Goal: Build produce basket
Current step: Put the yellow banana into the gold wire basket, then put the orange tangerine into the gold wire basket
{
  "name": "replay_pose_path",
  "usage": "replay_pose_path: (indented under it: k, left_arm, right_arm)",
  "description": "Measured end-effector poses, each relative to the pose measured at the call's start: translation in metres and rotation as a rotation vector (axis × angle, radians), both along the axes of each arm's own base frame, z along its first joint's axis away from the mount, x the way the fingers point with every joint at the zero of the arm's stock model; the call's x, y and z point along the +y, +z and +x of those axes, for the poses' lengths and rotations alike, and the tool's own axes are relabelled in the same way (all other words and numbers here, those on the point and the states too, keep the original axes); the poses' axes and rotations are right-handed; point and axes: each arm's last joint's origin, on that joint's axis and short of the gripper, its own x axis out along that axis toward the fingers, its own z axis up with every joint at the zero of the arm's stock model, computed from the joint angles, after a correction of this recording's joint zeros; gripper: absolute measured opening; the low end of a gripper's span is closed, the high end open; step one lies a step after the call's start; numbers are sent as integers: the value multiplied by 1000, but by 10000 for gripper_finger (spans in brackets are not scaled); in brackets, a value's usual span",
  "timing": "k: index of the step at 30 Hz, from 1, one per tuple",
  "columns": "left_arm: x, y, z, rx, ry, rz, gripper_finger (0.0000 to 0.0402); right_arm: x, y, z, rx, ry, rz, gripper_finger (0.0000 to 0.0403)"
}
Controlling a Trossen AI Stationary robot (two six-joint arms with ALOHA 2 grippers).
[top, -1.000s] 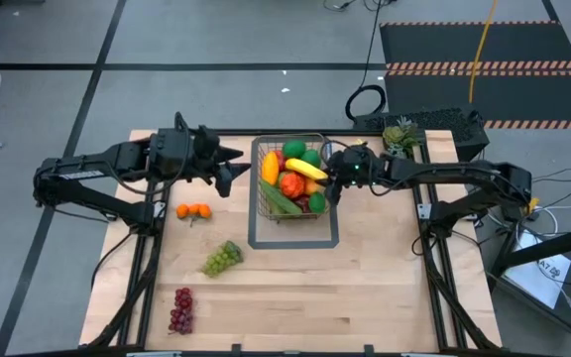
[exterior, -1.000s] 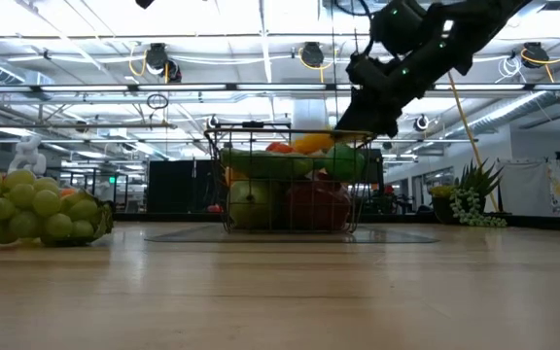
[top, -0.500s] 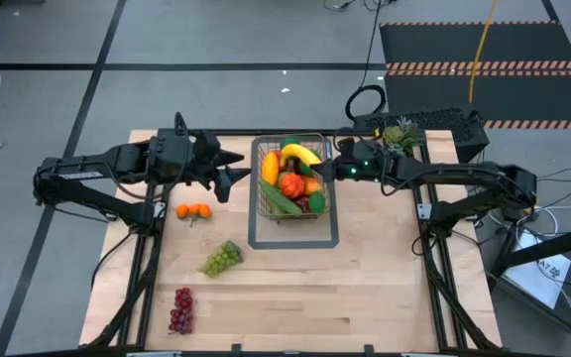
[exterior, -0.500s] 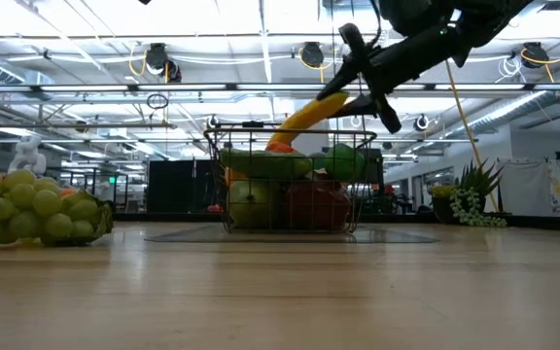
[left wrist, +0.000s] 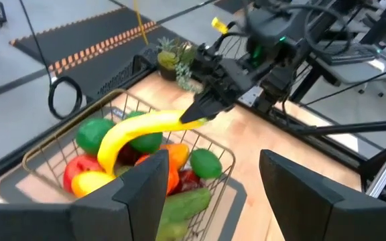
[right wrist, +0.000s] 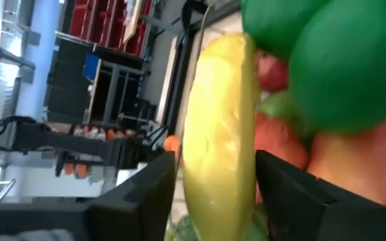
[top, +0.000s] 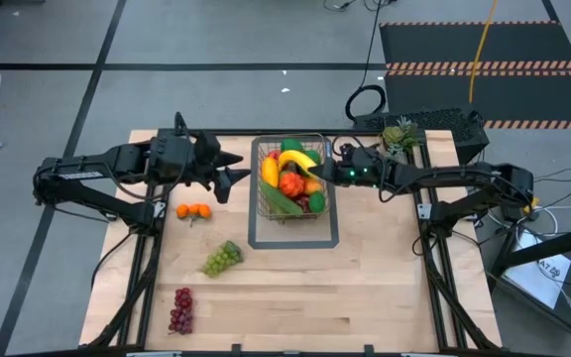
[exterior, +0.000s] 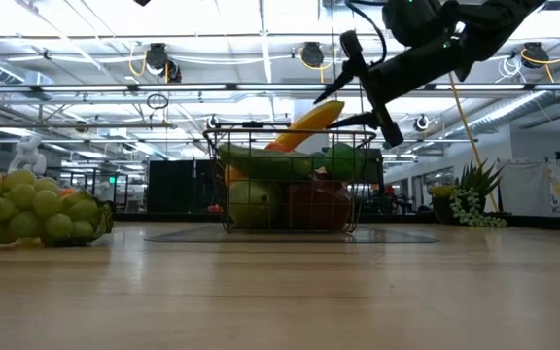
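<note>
The wire basket (top: 262, 203) stands mid-table at the far side, heaped with produce: red, orange and green fruits and a cucumber. On top of the heap a yellow banana (top: 300, 160) lies tilted, one end raised above the rim (exterior: 331, 109). My right gripper (top: 323, 171) reaches in from the basket's right side and is opening around that raised end. My left gripper (top: 234, 171) hovers left of the basket, open and with nothing between its fingers (left wrist: 213, 181). My right gripper has the banana's right-hand end (right wrist: 220, 167) between its two parting fingers (right wrist: 146, 194). They come from the table's right, nearly level and rolled onto their side, lying along the banana. The banana slopes down from the fingers, with its other end (left wrist: 106, 154) resting on the fruit in the basket.
Small oranges (top: 194, 210), a bunch of green grapes (top: 222, 258) and red grapes (top: 180, 309) lie on the left half of the table. A spiky green plant (top: 400, 135) sits at the far right corner. A flat grey outline (top: 295, 241) frames the basket's place.
My right gripper has rolled its wrist and drawn back a little toward the far right. The banana, lying flat on the heap a second ago, has tipped up by its right end above the rim, then settled to a shallower slope. Its other end has stayed on the fruit.
</note>
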Motion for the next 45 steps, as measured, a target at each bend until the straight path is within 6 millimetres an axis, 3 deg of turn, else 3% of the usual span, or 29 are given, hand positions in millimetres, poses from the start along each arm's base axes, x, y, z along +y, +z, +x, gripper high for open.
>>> replay_pose_path:
  k: [9,14,20,31,38,45]
  left_arm:
    - [-6,-13,-7,139,-12,-73,234]
    - [-12,-14,-7,140,-36,-83,234]
    - [-23,-21,-10,198,-62,-114,234]
    - [-54,-87,-18,443,-60,-232,234]
    - [-72,-138,-30,585,16,-412,234]
    - [-68,-170,-46,720,205,-494,236]
  right_arm:
    - [18,-3,4,12,38,88,264]
    - [22,0,0,20,52,113,271]
    - [24,18,-10,-39,72,71,269]
    - [29,48,-29,-135,114,-83,254]
    - [40,58,-35,-172,82,-123,253]
    - [56,61,-34,-185,71,-145,253]
